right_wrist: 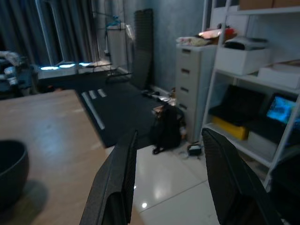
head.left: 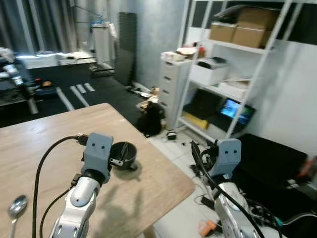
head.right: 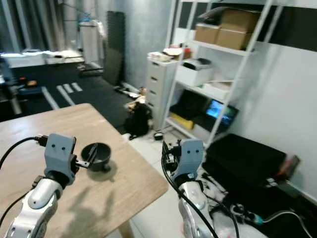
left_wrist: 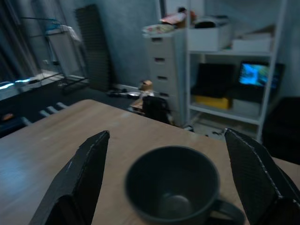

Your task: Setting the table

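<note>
A dark mug [head.left: 125,153] stands upright on the wooden table [head.left: 44,148], near its right front corner. My left gripper [head.left: 119,157] is open just before it. In the left wrist view the mug [left_wrist: 173,185] sits between the two spread fingers [left_wrist: 84,178], apart from both, its handle toward one finger. A metal spoon [head.left: 17,207] lies on the table at the near left. My right gripper [right_wrist: 171,133] is open and holds nothing; it hangs past the table's right edge, over the white floor.
White shelving [head.left: 233,47] with cardboard boxes and a screen stands at the right, beside a white drawer unit [head.left: 171,84]. A black bag [head.left: 151,119] lies on the floor beyond the table. A black couch [head.left: 272,161] is at the right. Cables trail on the floor.
</note>
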`<state>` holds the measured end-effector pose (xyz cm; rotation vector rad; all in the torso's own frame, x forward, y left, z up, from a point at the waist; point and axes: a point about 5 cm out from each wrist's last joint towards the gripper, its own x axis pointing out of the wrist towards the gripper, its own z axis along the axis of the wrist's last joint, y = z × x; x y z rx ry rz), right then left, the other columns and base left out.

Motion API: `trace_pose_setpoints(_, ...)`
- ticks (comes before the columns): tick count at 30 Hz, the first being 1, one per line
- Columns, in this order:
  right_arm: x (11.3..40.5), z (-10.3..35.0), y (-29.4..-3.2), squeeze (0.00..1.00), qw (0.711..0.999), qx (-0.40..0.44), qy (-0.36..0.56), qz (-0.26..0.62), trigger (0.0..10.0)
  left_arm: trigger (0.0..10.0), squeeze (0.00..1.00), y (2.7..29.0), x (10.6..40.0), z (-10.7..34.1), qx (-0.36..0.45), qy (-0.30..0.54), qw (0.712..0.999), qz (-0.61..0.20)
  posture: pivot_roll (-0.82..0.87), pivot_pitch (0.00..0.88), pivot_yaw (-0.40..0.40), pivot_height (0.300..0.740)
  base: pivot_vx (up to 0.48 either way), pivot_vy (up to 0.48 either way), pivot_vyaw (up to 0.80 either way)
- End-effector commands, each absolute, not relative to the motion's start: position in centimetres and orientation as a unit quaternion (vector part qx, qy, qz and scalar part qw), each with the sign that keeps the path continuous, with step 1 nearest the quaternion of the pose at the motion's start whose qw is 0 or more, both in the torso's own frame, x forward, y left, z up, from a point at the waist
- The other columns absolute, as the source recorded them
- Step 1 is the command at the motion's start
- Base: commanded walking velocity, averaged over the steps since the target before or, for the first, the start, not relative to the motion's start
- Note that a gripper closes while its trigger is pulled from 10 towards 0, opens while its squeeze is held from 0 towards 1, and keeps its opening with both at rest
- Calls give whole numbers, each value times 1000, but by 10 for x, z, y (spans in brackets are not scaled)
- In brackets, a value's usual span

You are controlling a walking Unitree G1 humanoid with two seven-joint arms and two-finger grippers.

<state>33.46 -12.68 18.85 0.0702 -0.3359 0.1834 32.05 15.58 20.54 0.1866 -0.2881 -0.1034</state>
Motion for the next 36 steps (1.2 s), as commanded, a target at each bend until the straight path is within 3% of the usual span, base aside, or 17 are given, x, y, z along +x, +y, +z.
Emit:
trace_pose_setpoints(1, 334, 184, -130, 0, 983, 38, -157, 86, 10000, 10000, 0, 154, 321, 201, 95, -134, 985, -56, 60, 50, 31, 740, 0, 0, -750)
trace_pose_setpoints(36, 332, 183, -131, 0, 984, 37, -156, 84, 10000, 10000, 0, 150, 322, 201, 94, -136, 984, -62, 56, 55, 33, 740, 0, 0, -751)
